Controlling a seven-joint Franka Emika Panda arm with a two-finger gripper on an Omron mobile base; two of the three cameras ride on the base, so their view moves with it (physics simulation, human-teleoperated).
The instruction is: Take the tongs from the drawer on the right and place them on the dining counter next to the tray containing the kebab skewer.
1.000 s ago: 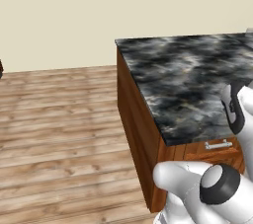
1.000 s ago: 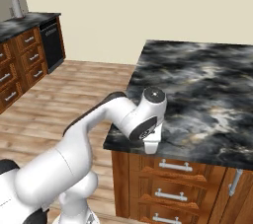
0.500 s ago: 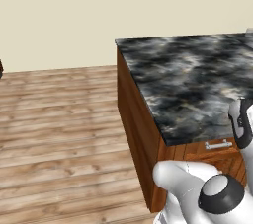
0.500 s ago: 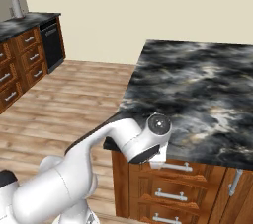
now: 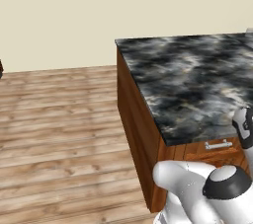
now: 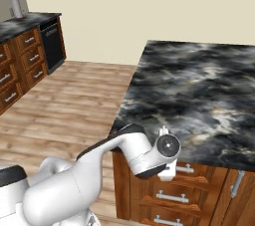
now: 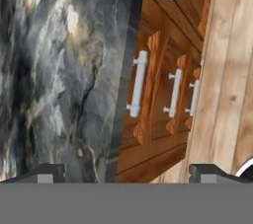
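- The pincer [image 7: 126, 173] stands spread wide with nothing between its tips, poised over the near edge of the surface [image 7: 59, 70].
- The stacked drawers [image 7: 163, 94] sit just under that edge, all apparently closed, though the angle is steep.
- The top drawer's handle [image 7: 138, 84] lies closest to the edge.

From behind the arm on its left I see the dining counter [image 5: 192, 77], its glossy black surface veined with grey-white, running off the right edge. Its reddish-brown wooden side faces me, and below the near edge a drawer front carries a pale bar handle [image 5: 218, 145]. Light wooden plank floor [image 5: 59, 134] spreads to the left, meeting a plain cream wall [image 5: 99, 11]. The arm's white body with a dark joint cap [image 5: 225, 183] sits low right.
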